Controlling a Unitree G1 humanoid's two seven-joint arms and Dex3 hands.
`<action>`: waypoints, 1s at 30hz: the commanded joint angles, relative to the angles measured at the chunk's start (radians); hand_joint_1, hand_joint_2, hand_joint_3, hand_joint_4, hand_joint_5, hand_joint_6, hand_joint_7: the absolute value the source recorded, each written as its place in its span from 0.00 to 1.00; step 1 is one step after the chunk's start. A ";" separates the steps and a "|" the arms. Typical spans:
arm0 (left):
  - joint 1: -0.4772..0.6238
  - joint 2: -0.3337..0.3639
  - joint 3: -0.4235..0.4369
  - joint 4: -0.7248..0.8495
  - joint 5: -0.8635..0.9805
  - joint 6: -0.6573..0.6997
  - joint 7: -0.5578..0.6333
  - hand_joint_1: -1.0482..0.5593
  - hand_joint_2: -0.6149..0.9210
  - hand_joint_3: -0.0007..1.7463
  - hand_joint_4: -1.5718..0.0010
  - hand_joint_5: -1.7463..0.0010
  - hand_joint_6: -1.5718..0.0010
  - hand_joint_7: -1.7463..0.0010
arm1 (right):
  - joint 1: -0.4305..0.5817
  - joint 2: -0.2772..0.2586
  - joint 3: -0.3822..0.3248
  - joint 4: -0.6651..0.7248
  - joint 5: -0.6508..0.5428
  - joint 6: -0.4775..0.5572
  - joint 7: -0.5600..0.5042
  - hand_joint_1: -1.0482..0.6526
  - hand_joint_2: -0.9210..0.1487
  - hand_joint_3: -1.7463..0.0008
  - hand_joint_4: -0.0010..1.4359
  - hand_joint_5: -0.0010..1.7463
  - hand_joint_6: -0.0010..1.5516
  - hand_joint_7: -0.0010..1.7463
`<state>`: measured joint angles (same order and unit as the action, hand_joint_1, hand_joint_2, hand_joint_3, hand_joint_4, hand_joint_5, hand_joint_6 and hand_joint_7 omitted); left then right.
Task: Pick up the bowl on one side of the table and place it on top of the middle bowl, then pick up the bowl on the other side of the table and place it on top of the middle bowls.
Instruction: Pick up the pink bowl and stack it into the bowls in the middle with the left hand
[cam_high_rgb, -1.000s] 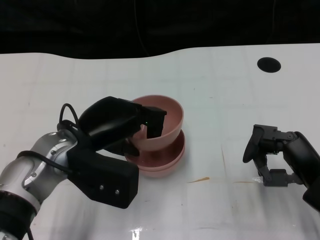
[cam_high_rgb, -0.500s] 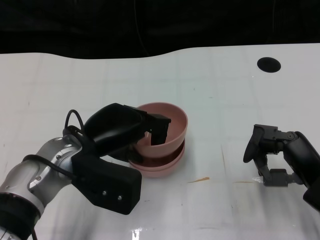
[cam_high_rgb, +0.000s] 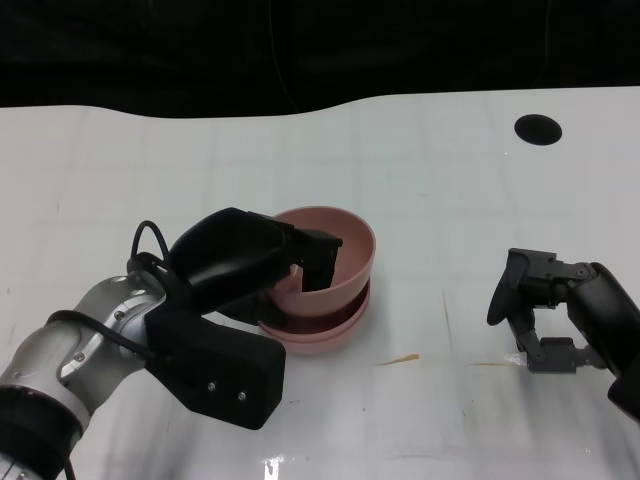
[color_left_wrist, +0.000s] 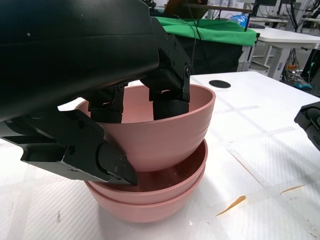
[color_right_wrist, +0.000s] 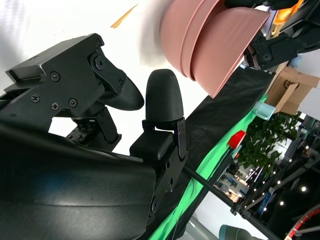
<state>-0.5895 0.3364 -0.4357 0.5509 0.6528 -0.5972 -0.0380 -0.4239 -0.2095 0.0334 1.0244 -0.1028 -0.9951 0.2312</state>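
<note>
table (cam_high_rgb: 420, 150): white top you're working over, dark round hole (cam_high_rgb: 538, 128) near its far right corner, small orange mark (cam_high_rgb: 398, 359) on the surface just right of the bowls.
left hand (cam_high_rgb: 262, 262): your left hand grips the top bowl at its near-left rim, fingers hooked inside the wall, thumb side pressed under the outer wall.
right hand (cam_high_rgb: 540, 305): held still over the table's right, well apart from the bowls, fingers closed and holding nothing.
top bowl (color_left_wrist: 165, 131): pink, sits tilted in the stack, rim higher on the left side; probably not fully seated, but contact underneath is hidden.
stacked bowls (color_left_wrist: 150, 197): two pink bowls nested flat on the table's middle, directly under the top bowl.
</note>
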 joint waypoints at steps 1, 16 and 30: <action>0.002 0.008 0.003 -0.006 -0.004 0.002 0.000 0.67 0.99 0.06 0.55 0.00 0.65 0.02 | -0.005 -0.016 -0.011 0.002 0.009 -0.006 -0.001 0.59 0.37 0.29 0.60 1.00 0.48 0.89; 0.015 0.012 -0.009 -0.017 -0.002 0.038 -0.028 0.67 0.99 0.04 0.57 0.00 0.67 0.02 | -0.001 -0.017 -0.015 0.000 0.024 -0.008 0.014 0.59 0.36 0.29 0.60 1.00 0.48 0.88; 0.020 0.015 -0.019 -0.026 0.008 0.057 -0.040 0.66 1.00 0.03 0.58 0.00 0.64 0.05 | 0.004 -0.017 -0.012 -0.012 0.018 -0.003 0.007 0.59 0.36 0.29 0.60 1.00 0.48 0.89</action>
<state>-0.5839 0.3362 -0.4499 0.5336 0.6523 -0.5475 -0.0633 -0.4238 -0.2110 0.0325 1.0230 -0.0912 -0.9952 0.2423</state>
